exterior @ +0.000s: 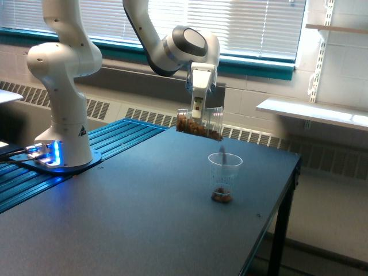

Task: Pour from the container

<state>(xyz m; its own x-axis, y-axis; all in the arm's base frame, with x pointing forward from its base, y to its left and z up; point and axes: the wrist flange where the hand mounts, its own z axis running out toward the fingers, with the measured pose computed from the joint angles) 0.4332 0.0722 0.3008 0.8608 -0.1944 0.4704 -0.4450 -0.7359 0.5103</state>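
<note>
The container point(201, 122), a wide clear plastic cup, hangs tipped on its side above the table with brown pieces lying along its lower wall. My gripper point(198, 108) is shut on its body from above. Its mouth points toward the exterior view's right, over a narrower clear cup point(224, 176) with printed marks standing upright on the dark table point(115, 218). A blurred brown piece point(222, 155) falls at the cup's mouth, and a small brown heap point(222, 195) lies in its bottom.
The arm's white base point(62, 103) stands at the exterior view's left on blue ribbed rails point(115, 135). The table's right edge and leg point(282, 230) lie close to the standing cup. A white shelf point(313, 112) is on the wall behind.
</note>
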